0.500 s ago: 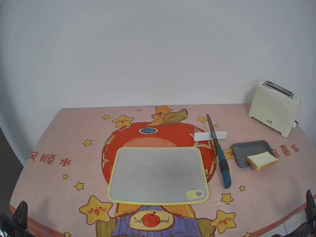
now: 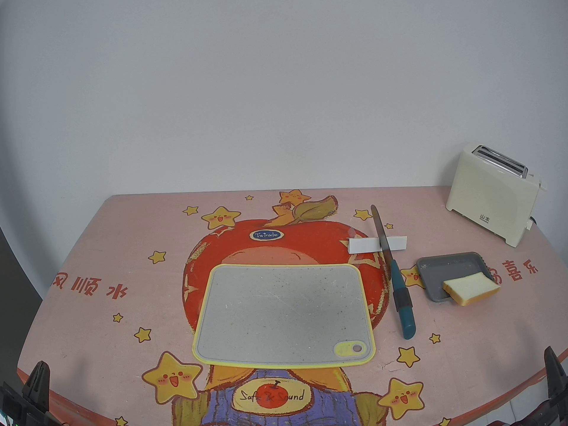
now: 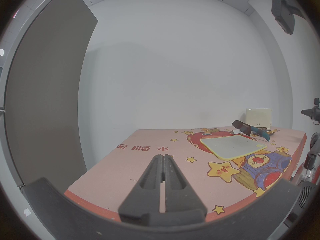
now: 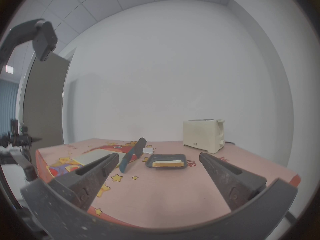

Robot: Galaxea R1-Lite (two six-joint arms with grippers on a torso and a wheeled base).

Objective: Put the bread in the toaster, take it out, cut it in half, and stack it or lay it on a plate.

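The left gripper (image 3: 163,157) has its two dark fingers pressed together, with no object between them, and sits in the lower left corner of the head view, off the near table edge. The right gripper (image 4: 158,156) has its fingers spread wide and sits in the lower right corner of the head view, also off the near edge. The pale square slice of bread (image 2: 471,288) lies at centre right of the head view, resting on the lower right part of the dark grey rectangular tray (image 2: 445,264) and overhanging its rim. In the right wrist view, tray and bread are framed between the spread fingers, well apart from them across the pink table printed with a cartoon apple and stars (image 2: 118,255). The cream two-slot toaster (image 2: 493,195) stands at the right edge, above the tray and apart from it. The long knife with the teal handle (image 2: 393,270) lies between the tray and the grey cutting board with the yellow-green rim (image 2: 284,315), its blade crossing over a white paper strip (image 2: 364,244). The board lies flat at frame centre. Count: two grippers, one bread slice, one tray, one toaster, one knife, one board, one strip.
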